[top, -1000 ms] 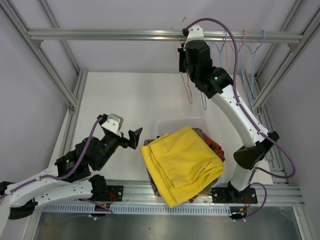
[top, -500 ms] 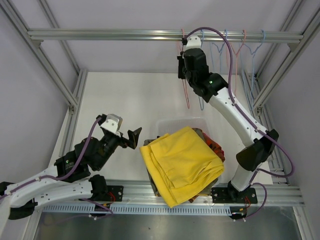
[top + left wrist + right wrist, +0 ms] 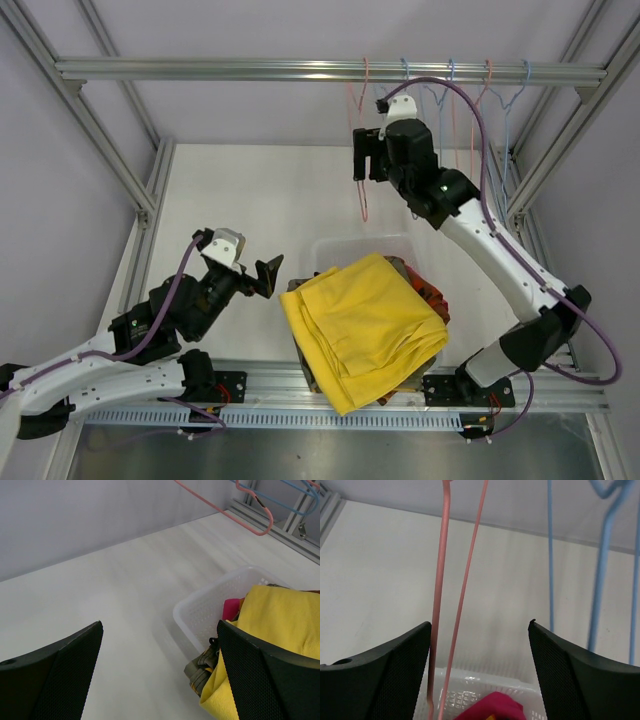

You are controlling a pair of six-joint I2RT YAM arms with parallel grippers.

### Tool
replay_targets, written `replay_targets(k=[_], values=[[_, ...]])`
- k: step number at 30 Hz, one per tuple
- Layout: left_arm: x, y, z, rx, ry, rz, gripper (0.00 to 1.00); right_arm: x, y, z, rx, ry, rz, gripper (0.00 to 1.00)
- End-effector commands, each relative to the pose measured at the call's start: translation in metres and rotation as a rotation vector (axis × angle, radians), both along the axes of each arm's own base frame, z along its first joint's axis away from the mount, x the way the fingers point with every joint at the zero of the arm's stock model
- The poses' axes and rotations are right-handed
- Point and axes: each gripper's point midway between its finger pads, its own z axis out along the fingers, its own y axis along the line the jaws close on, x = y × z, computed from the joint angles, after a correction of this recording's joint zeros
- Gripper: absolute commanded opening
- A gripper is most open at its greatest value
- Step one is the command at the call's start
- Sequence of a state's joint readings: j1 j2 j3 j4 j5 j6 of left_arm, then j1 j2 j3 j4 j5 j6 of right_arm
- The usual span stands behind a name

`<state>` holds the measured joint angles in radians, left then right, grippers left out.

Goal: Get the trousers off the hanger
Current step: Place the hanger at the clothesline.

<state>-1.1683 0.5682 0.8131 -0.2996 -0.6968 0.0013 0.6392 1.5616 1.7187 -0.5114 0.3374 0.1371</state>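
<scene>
A white translucent plastic basket [image 3: 335, 243] is sitting on the table near the arms' bases, holding the folded trousers in a heap. The plain yellow cloth trousers [image 3: 365, 325] are lying on top, spilling over the near rim and hiding most of the pile. The orange camouflage trousers [image 3: 433, 296] are peeking out at the right edge. The olive-yellow camouflage trousers [image 3: 197, 674] are hanging out from under the yellow cloth at the near-left corner. The plain magenta-pink trousers [image 3: 230, 609] are showing only as a small patch against the basket's inner wall.

The pale white table [image 3: 250, 190] is stretching back to a silver aluminium rail [image 3: 250, 70], part of a frame with pale grey walls around it. Two thin pink wire hangers [image 3: 362, 205] and several thin blue wire hangers [image 3: 450, 85] are hanging bare from the rail.

The right hand [image 3: 362, 168] is reaching up at the left pink hanger with its fingers standing apart. In the wrist view the hanger's two wires are passing between them, close to the left finger; whether the wire is touching that finger I cannot tell. The left hand [image 3: 272, 277] is hovering over the table just left of the basket, its fingers spread wide, holding nothing.
</scene>
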Motion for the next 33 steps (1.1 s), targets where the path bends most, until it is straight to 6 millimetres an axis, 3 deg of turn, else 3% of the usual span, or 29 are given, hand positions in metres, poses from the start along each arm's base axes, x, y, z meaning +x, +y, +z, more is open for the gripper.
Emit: replay_targets(k=[1, 3, 5, 6, 7, 10, 11, 13, 14, 16, 22, 27, 33], values=[[0.003, 0.003, 0.006, -0.007, -0.024, 0.018, 0.99, -0.035, -0.009, 0.046, 0.08, -0.091, 0.038, 0.82], [0.004, 0.004, 0.005, -0.001, -0.024, 0.024, 0.99, -0.048, -0.012, 0.039, 0.064, -0.082, 0.048, 0.83], [0.004, 0.005, 0.004, 0.003, -0.025, 0.032, 0.99, -0.072, -0.016, 0.048, 0.076, -0.113, 0.066, 0.84], [0.005, 0.005, 0.004, 0.005, -0.026, 0.035, 0.99, -0.079, -0.016, 0.037, 0.064, -0.094, 0.079, 0.84], [0.004, 0.005, 0.005, 0.003, -0.028, 0.035, 0.99, -0.094, -0.019, 0.045, 0.085, -0.111, 0.102, 0.84], [0.006, 0.006, 0.003, 0.012, -0.03, 0.044, 0.99, -0.117, -0.029, 0.037, 0.085, -0.109, 0.118, 0.84], [0.006, 0.007, 0.004, 0.01, -0.03, 0.047, 0.99, -0.131, -0.043, 0.05, 0.11, -0.15, 0.1, 0.84], [0.007, 0.008, 0.003, 0.013, -0.03, 0.054, 0.99, -0.142, -0.059, 0.049, 0.109, -0.17, 0.078, 0.83], [0.007, 0.009, 0.004, 0.013, -0.032, 0.056, 0.99, -0.153, -0.077, 0.061, 0.13, -0.211, 0.046, 0.83], [0.007, 0.01, 0.004, 0.014, -0.033, 0.062, 1.0, -0.162, -0.1, 0.062, 0.094, -0.241, 0.014, 0.83], [0.007, 0.013, 0.005, 0.008, -0.037, 0.07, 0.99, -0.167, -0.156, 0.052, -0.097, -0.245, -0.158, 0.84], [0.006, 0.012, 0.005, 0.006, -0.037, 0.061, 0.99, -0.175, -0.194, 0.051, -0.128, -0.261, -0.279, 0.86], [0.004, 0.006, 0.004, 0.01, -0.028, 0.029, 1.0, -0.18, -0.211, 0.047, -0.114, -0.224, -0.344, 0.88]])
